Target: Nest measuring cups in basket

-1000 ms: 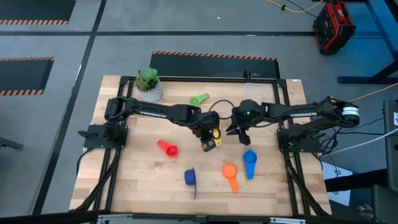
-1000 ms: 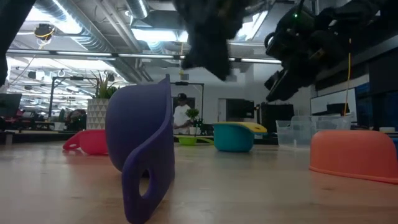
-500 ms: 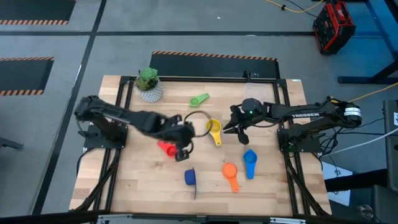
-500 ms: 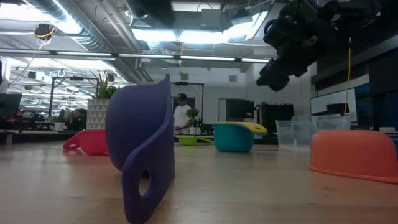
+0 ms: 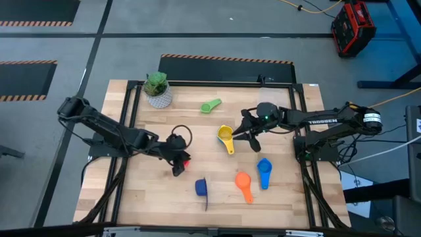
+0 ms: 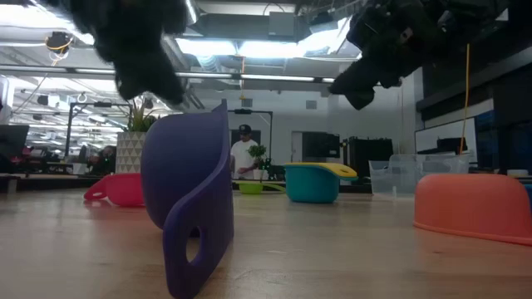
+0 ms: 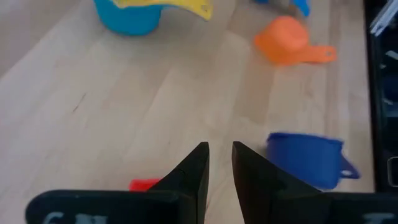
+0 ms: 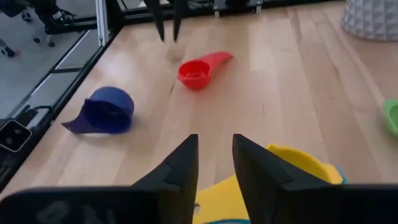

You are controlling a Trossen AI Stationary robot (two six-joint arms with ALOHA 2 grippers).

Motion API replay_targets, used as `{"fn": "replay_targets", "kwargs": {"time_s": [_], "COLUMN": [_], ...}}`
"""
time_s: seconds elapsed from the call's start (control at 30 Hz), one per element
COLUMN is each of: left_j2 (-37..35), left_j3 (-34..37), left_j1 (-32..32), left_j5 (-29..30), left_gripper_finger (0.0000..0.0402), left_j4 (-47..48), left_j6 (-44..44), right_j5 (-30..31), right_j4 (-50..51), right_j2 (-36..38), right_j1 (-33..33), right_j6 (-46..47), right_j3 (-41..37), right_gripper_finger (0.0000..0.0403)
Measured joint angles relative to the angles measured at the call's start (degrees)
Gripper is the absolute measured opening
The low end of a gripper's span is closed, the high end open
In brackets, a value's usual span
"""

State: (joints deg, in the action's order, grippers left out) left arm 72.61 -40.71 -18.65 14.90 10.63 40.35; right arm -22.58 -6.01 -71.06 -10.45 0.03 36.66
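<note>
Right now my left gripper (image 5: 176, 166) hovers over the red cup (image 8: 194, 73), fingers nearly pressed together, bare wood ahead; my right gripper (image 5: 242, 133), slightly parted, hangs above the yellow cup (image 5: 225, 137).

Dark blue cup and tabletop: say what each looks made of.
The dark blue cup looks like moulded plastic: one even colour, smooth matte skin, a hole through its flat handle. The tabletop looks like pale jointed wood with a smooth, probably sealed surface: parallel strips and grain lines show.
</note>
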Motion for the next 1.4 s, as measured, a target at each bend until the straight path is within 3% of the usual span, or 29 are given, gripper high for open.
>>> {"fn": "replay_targets", "kwargs": {"time_s": [0.37, 0.6, 0.77, 1.4], "left_j2": [-0.8, -0.8, -0.8, -0.7], "left_j3": [2.7, 2.7, 2.7, 2.7], "left_j1": [0.2, 0.2, 0.2, 0.1], "left_j5": [0.2, 0.5, 0.5, 0.5], "left_gripper_finger": [0.0064, 0.0064, 0.0064, 0.0064], "left_j4": [-3.0, -2.9, -3.1, -3.8], "left_j6": [-0.4, -0.4, -0.5, -0.5], "right_j5": [-1.1, -3.3, 0.5, 2.6], "right_j4": [0.0, -0.1, -1.3, -14.3], "right_j2": [-7.2, -14.6, -20.2, -39.0], "right_j1": [4.6, 13.3, 18.5, 23.1], "right_j6": [-0.2, -15.1, -23.0, -23.3], "right_j3": [9.7, 15.5, 18.0, 22.7], "right_gripper_finger": [0.0170, 0.0171, 0.0171, 0.0171]}}
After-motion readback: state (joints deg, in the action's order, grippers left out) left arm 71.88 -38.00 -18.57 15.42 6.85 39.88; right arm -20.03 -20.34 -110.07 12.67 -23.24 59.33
